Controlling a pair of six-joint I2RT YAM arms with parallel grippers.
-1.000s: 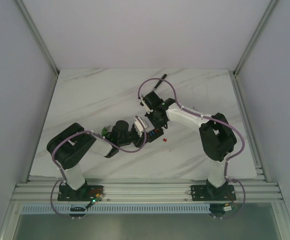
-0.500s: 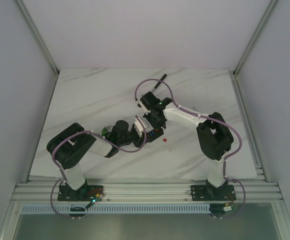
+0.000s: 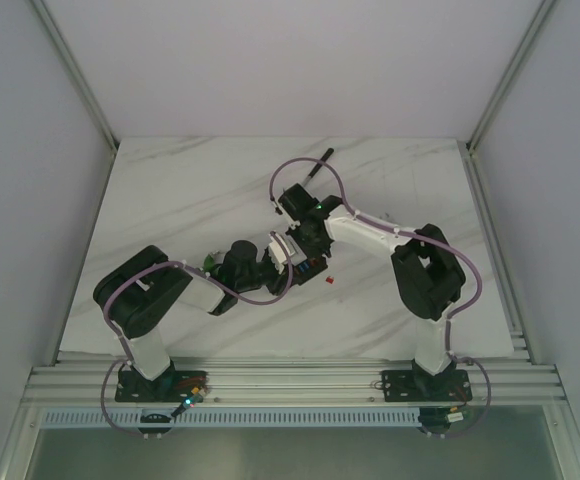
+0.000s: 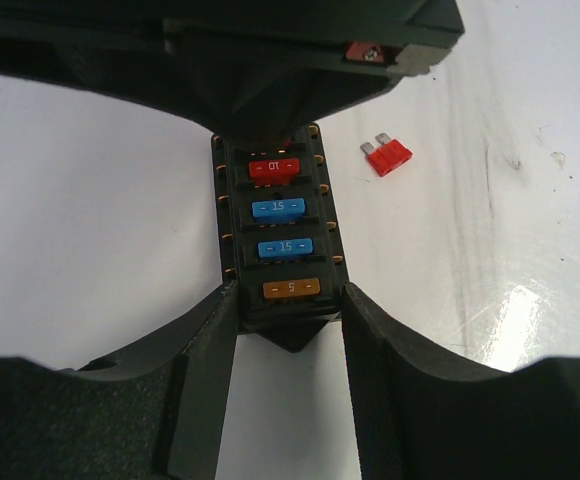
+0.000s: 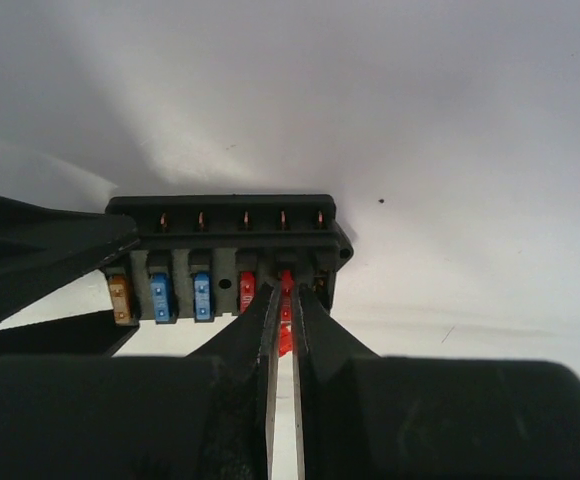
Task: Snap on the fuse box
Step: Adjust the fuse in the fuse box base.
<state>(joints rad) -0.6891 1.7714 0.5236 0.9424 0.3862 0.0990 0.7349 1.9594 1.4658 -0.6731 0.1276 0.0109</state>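
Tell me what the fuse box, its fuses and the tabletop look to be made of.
Fuse box: probably matte black moulded plastic; dull sheen, small metal-looking contacts along its edge.
Fuses: coloured plastic, slightly translucent, with printed numbers.
Tabletop: glossy white with grey veins, marble-look; real stone or laminate cannot be told.

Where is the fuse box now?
Mid-table in the top view, the fuse box sits clamped in the left gripper, while the right gripper pinches a red fuse at its other end.
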